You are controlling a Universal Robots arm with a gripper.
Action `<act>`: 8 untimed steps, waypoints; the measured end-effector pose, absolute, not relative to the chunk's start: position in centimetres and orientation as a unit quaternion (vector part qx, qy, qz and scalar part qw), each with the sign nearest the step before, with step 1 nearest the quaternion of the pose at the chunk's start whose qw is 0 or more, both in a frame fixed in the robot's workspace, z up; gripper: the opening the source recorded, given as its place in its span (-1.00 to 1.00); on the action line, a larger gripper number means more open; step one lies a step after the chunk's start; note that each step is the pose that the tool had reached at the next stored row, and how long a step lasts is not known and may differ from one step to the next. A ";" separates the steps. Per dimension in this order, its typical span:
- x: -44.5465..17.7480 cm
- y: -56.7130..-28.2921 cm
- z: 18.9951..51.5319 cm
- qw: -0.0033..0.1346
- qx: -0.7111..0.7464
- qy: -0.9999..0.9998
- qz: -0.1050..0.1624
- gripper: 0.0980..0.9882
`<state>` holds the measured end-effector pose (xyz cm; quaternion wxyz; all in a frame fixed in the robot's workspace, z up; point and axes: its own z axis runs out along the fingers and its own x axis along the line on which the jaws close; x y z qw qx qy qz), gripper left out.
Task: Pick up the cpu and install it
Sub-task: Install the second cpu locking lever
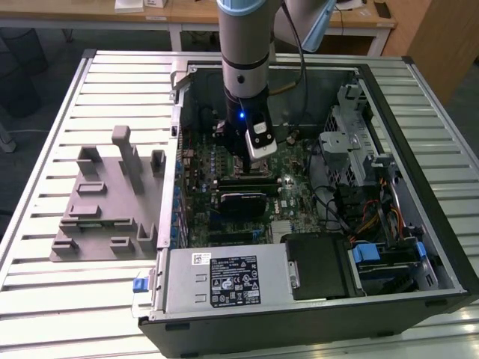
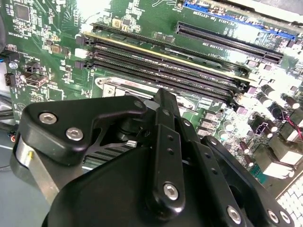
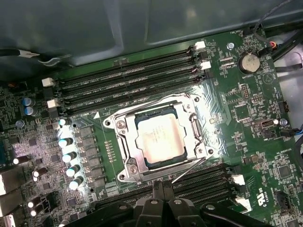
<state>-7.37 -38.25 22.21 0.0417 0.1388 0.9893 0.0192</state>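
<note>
Cpu sits flat in the metal socket on the green board, middle of the first wrist view. Gripper hangs just above it; it is shut.

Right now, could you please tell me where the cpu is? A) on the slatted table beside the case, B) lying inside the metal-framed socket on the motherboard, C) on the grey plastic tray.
B: in the first wrist view the cpu lies within the socket frame.
</note>
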 end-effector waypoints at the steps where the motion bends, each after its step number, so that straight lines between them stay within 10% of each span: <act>1: -7.4 -38.3 22.2 0.041 0.138 0.989 0.019 -0.98; 8: -7.4 -38.5 21.9 0.022 0.135 0.990 0.017 -0.98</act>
